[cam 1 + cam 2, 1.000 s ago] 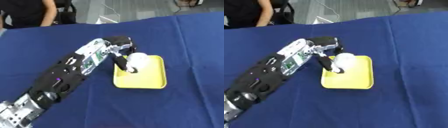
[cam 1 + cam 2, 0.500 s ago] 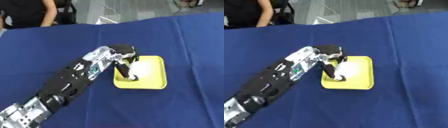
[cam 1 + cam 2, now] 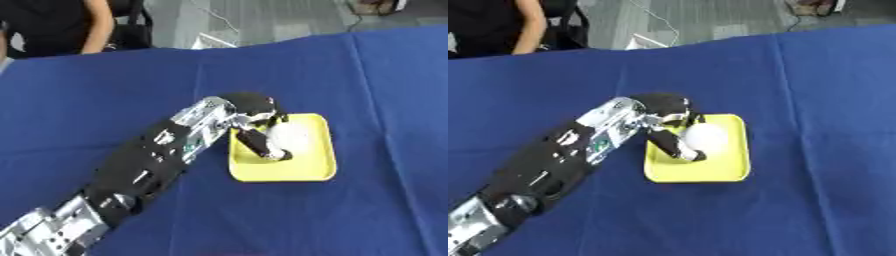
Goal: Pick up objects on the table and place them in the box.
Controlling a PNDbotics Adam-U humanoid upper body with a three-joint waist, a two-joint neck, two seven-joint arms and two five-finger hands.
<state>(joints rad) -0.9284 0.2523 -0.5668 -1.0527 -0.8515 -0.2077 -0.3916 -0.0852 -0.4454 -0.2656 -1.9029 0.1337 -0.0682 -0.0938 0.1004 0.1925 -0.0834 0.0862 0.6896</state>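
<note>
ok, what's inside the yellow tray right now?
A white round object sits in the yellow tray, with the left hand curled round its left side. Whatever lies under the hand and object is hidden.

A blue tabletop (image 3: 105, 90) carries a yellow tray (image 3: 302, 172) lying flat near its middle.

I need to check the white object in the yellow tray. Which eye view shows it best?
The right eye view: the white object shows as a clear round shape in the yellow tray, beside the left robot hand. In the left eye view it looks paler and its edge is harder to make out.
</note>
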